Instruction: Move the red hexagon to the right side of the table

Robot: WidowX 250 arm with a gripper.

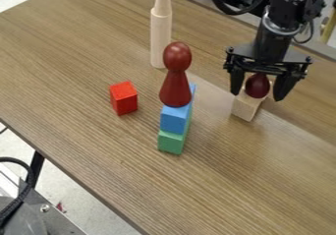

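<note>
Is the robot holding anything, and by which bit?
Nothing looks held. The black end effector is open, with a finger on each side of the glossy, dark red, egg-shaped piece, which seems to rest on the pale wooden block.

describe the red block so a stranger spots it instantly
On the table, find the green block with a blue block on top. Left of that stack in the picture is the red block, the only red one, with nothing on it.

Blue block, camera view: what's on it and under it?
A dark red pawn-shaped piece stands on the blue block, and a green block is under it. The piece hides much of the blue top; the green top is largely covered.
</note>
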